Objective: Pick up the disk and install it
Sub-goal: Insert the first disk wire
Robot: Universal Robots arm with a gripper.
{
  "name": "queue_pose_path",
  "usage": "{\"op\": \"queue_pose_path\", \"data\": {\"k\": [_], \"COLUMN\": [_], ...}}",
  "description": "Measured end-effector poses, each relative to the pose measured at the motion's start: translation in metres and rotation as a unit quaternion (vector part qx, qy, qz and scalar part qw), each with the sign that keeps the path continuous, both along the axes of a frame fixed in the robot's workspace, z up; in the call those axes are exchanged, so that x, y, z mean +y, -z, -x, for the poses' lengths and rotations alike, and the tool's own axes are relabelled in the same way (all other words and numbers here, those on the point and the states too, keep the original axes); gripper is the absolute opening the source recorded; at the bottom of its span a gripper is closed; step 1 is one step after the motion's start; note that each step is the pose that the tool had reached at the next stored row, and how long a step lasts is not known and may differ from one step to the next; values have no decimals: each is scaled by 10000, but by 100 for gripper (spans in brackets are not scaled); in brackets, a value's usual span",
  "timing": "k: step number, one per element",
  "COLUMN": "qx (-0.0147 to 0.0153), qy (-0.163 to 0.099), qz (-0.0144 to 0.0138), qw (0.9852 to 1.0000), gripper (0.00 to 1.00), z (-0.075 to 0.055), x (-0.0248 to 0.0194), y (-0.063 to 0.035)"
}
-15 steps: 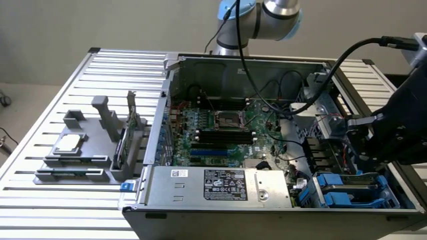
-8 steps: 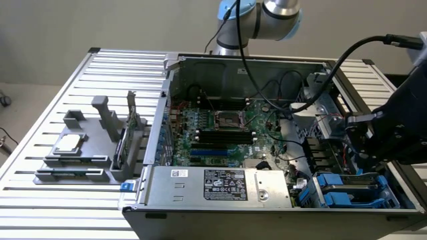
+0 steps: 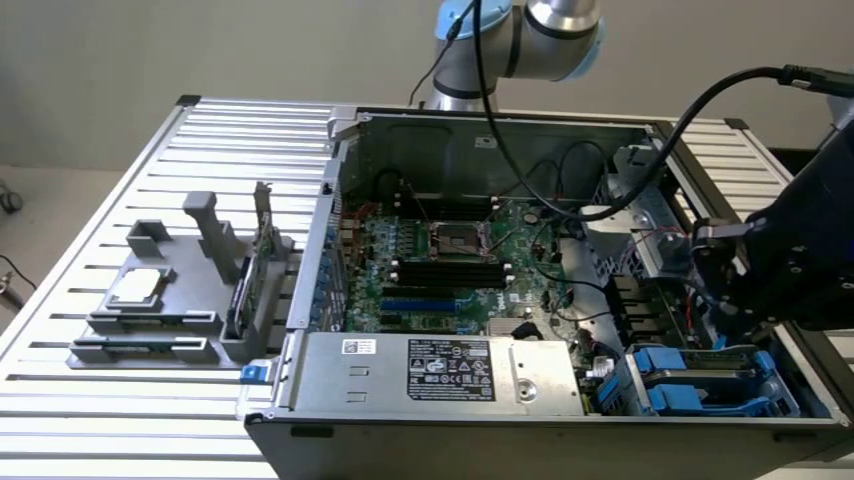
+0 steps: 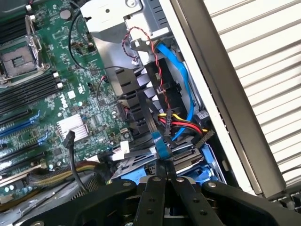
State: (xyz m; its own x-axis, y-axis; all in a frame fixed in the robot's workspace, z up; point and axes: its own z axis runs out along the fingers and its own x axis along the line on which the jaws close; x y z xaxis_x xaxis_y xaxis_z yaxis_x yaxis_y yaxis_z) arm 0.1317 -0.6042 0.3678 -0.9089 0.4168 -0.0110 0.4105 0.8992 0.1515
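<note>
The disk (image 3: 683,378) lies in the drive bay at the near corner of the open computer case, on the exterior view's right, with its blue carrier rails showing around a grey middle. My gripper (image 3: 731,335) hangs just above it inside the case. In the wrist view my gripper (image 4: 165,180) is shut, its two black fingers pressed together with nothing between them, right over the blue carrier of the disk (image 4: 203,165). Whether the fingertips touch the carrier I cannot tell. A black ribbon with a blue tab (image 4: 162,149) runs down to the disk's end.
The green motherboard (image 3: 441,260) fills the case floor. The silver power supply (image 3: 441,370) lies along the near side. Red, yellow and blue cables (image 4: 181,123) crowd the bay. A grey fixture (image 3: 160,310) on the slatted table holds a square chip (image 3: 138,287) and an upright card (image 3: 263,250).
</note>
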Motion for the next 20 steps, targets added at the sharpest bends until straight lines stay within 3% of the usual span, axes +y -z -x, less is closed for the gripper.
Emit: {"op": "queue_pose_path", "data": {"k": [9, 16, 20], "qx": [11, 36, 39], "qy": [279, 418, 445], "qz": [-37, -60, -89], "qw": [9996, 9991, 9990], "gripper": [11, 11, 11], "z": [0, 1, -10], "x": [0, -1, -1], "y": [-31, -123, -144]}}
